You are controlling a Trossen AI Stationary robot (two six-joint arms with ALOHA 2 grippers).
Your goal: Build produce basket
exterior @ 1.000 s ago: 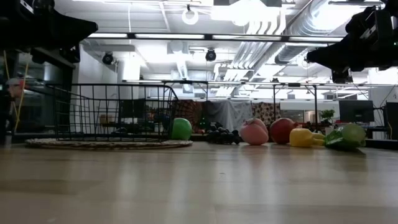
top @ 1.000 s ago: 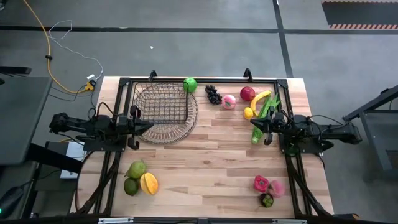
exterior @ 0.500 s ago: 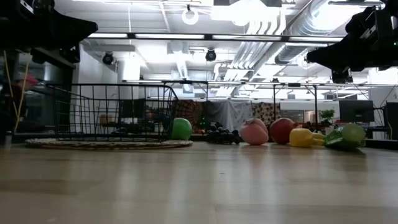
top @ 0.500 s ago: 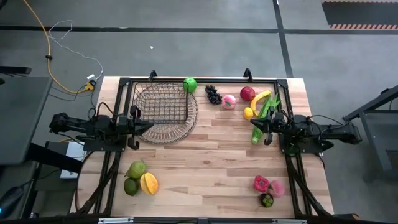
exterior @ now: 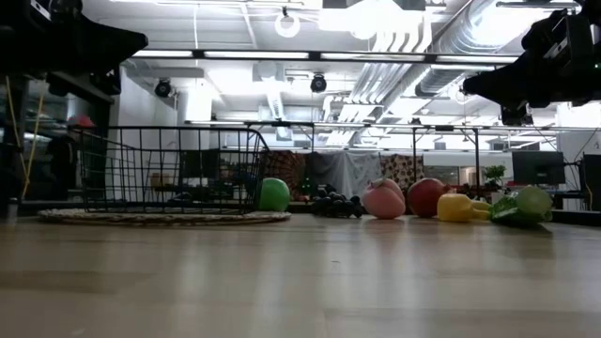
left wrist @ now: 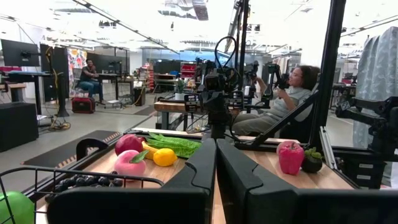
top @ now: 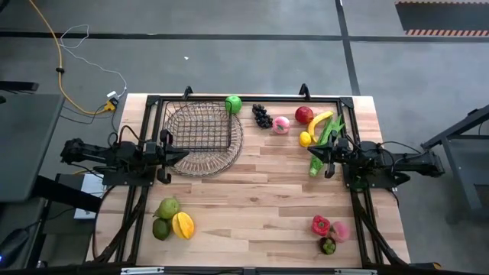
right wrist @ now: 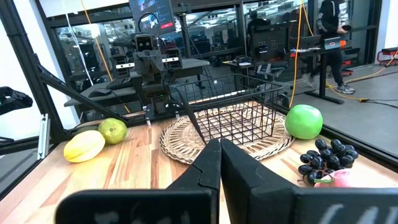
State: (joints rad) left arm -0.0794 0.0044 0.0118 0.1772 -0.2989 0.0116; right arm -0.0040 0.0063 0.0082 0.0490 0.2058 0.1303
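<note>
The basket (top: 202, 137) sits in the upper left of the table (top: 260, 206) and seems to hold nothing. The left gripper (top: 182, 155), jaws pressed together, hangs at its lower left rim. The right gripper (top: 312, 153), also closed, hovers over the green stalks (top: 330, 131), pinching nothing

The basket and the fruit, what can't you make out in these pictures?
- Basket floor, low view: seen only edge-on.
- Front fruit clusters, low view: out of frame.
- Dark piece, high view: too small to identify.
- Green apple, left wrist view: cut off by the edge.
</note>
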